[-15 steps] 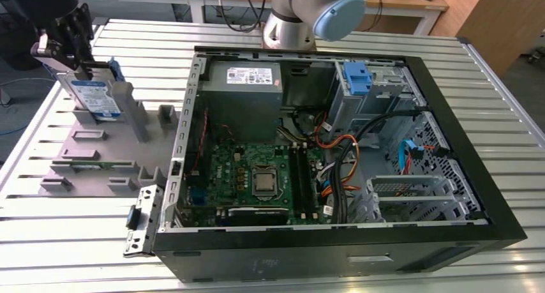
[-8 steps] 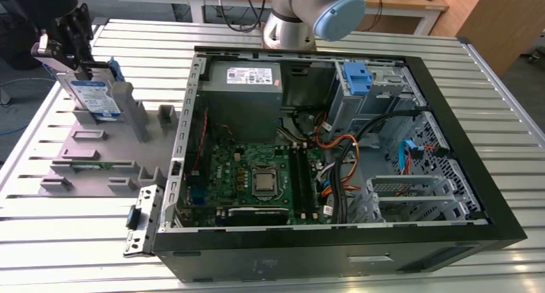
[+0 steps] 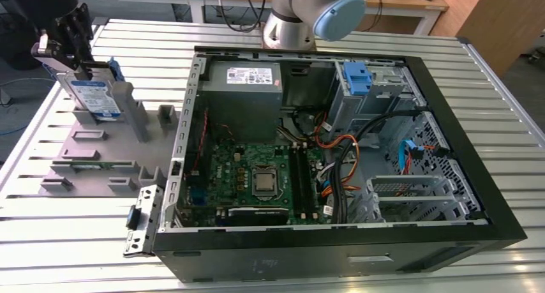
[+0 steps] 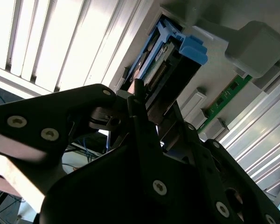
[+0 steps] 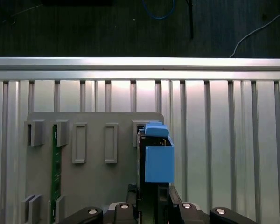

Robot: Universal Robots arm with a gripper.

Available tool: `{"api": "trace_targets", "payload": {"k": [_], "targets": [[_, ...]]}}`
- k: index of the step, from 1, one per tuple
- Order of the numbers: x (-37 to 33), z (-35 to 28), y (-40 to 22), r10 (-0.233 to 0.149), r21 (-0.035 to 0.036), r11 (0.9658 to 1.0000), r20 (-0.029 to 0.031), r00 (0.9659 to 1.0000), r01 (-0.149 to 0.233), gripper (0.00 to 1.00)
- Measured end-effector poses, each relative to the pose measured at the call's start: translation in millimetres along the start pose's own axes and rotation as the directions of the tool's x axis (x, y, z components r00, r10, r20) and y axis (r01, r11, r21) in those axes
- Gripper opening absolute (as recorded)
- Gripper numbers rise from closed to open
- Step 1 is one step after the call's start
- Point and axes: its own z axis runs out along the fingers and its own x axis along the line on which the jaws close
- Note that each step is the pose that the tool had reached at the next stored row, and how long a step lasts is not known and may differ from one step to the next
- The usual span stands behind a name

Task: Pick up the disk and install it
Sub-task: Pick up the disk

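**Hand at the disk, install not yet begun**

I am holding my hand [image 3: 75, 66] right over the top edge of the disk [image 3: 96, 96] in the upper left of the exterior view, and it is clamping the disk. The disk is standing on edge in a slot of the grey holder [image 3: 111, 146] on the slatted counter [image 3: 51, 242]. It is sitting well apart from the open computer case [image 3: 502, 203] at the centre and right, so I am judging the pick-up as barely under way and the installing as wholly undone. The disk is showing a silver-grey body, a white-and-blue label, and blue plastic rails [image 5: 158, 163] capping its edge in the first wrist view.
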Motion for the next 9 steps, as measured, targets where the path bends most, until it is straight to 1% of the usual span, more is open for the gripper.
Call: {"api": "trace_targets", "payload": {"k": [5,7,9], "targets": [[0.0,-0.2,0.0,0.000,0.0000,1.0000,-0.0001,1.0000,0.000,0.35],[-0.2,-3.2,0.1,0.000,0.0001,1.0000,-0.0007,1.0000,0.000,0.35],[-0.2,-3.9,0.0,0.000,0.0006,1.0000,-0.0068,1.0000,0.000,0.35]]}}
